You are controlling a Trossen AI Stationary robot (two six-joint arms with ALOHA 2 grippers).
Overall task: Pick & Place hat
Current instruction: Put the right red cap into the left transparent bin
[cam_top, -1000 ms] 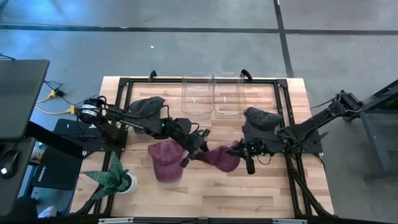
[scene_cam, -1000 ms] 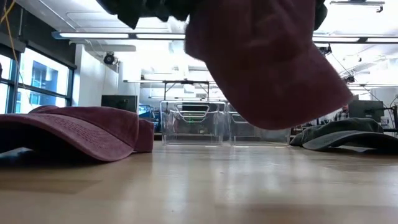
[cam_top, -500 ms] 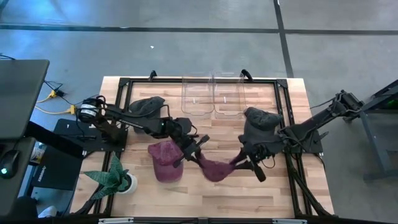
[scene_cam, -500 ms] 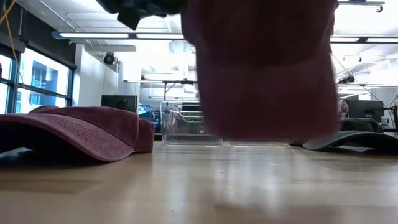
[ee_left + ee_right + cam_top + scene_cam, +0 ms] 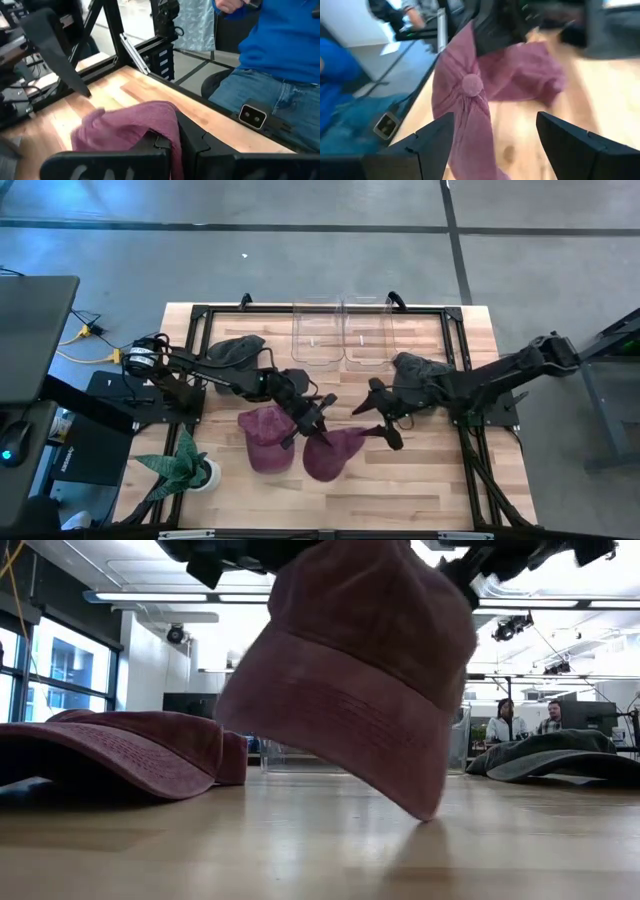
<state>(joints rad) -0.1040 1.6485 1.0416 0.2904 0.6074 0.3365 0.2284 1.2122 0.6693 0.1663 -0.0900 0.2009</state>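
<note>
1. Pale wood planks make up the table [image 5: 420, 480], with a concrete shop floor around it and strip lights overhead.
2. Left gripper [image 5: 312, 420] is clamped on the edge of a maroon hat [image 5: 332, 452], near the middle of the table; the left wrist view shows cloth pinched between its fingers [image 5: 192, 142].
3. Right gripper [image 5: 378, 418] hangs just beside that hat, fingers [image 5: 582, 142] spread wide with nothing between them.
4. From table height the hat hangs tilted, its lowest edge at or just above the wood.
5. It looks light and floppy: the crown sags and folds, so I judge a pinch on the brim or crown seam holds best; slack cloth may slip.
6. A second maroon hat [image 5: 266, 438] lies flat just beside it, dark hats [image 5: 236, 350] rest at both back sides, and two clear bins [image 5: 343, 335] stand behind.
7. A potted plant [image 5: 182, 470] stands at the front left corner.
8. No brand, label or writing is readable anywhere.
</note>
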